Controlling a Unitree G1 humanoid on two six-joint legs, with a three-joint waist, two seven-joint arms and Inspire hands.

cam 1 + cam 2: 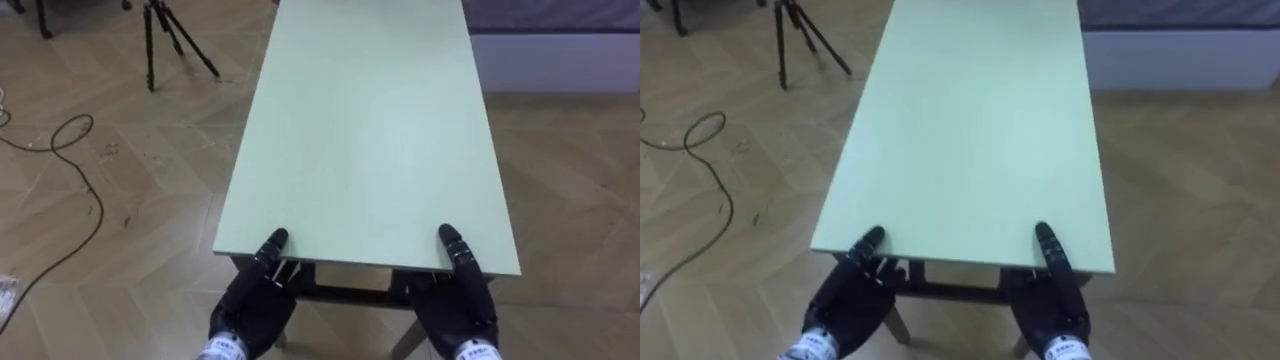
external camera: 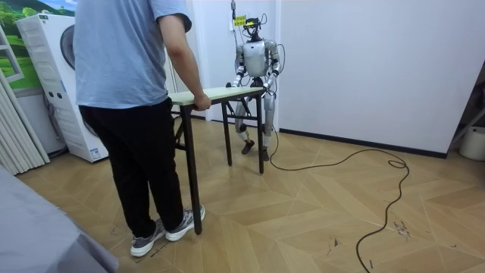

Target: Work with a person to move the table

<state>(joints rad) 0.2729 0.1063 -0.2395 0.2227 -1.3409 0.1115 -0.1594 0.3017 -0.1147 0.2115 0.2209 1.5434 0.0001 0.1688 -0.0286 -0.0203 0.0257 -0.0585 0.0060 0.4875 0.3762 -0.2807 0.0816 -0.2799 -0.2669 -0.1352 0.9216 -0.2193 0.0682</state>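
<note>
A long pale green table [image 1: 370, 130] with dark legs stretches away from me over the wooden floor. My left hand [image 1: 255, 300] grips its near edge at the left corner, thumb on top and palm below. My right hand [image 1: 455, 300] holds the same edge at the right corner in the same way. In the room view I stand at the table's [image 2: 220, 94] far end by the white wall. A person [image 2: 129, 83] in a blue shirt and black trousers stands at the other end with a hand [image 2: 201, 102] curled over the tabletop's edge.
A black tripod [image 1: 165, 40] stands on the floor to the left of the table's far half. A low grey and white piece of furniture [image 1: 560, 45] lies beyond the table's far right. A washing machine [image 2: 57, 91] stands behind the person.
</note>
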